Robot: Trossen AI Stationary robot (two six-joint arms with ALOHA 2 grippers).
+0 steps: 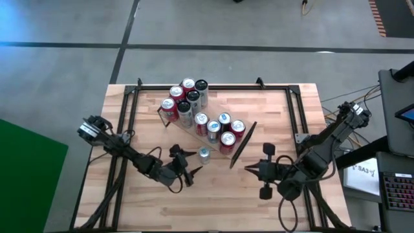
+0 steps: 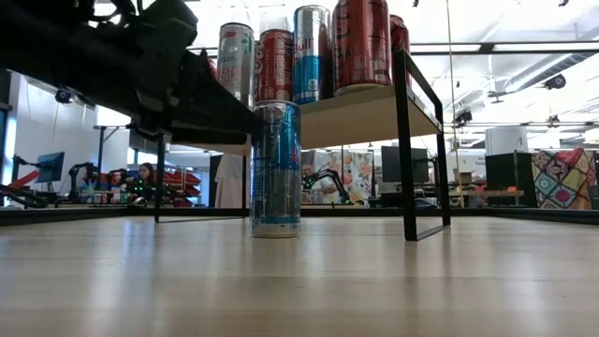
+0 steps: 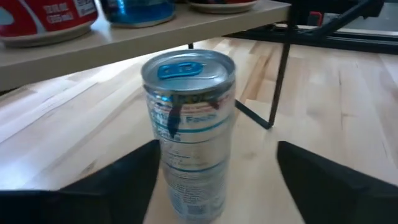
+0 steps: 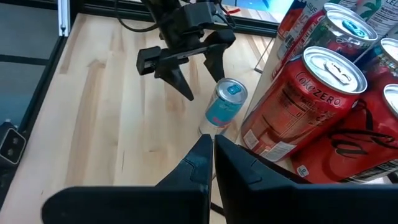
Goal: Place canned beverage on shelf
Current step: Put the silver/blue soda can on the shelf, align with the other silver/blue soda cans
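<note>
Left gripper point(image 1: 189, 164): standing open, fingers spread and gripping nothing.
Can point(image 1: 204, 154): standing upright on the table point(image 1: 129, 194) just ahead of the open fingers, apart from both in the left wrist view; long axis vertical.
Shelf point(image 1: 249, 139): lying beyond the can from this claw, already carrying other cans point(image 1: 187, 97); the slim can is sitting at its front edge, not on it.
Right gripper point(image 1: 249, 169): waiting clenched and empty, across the can from the left claw.
Nearer arm: left, by my judgement.
</note>
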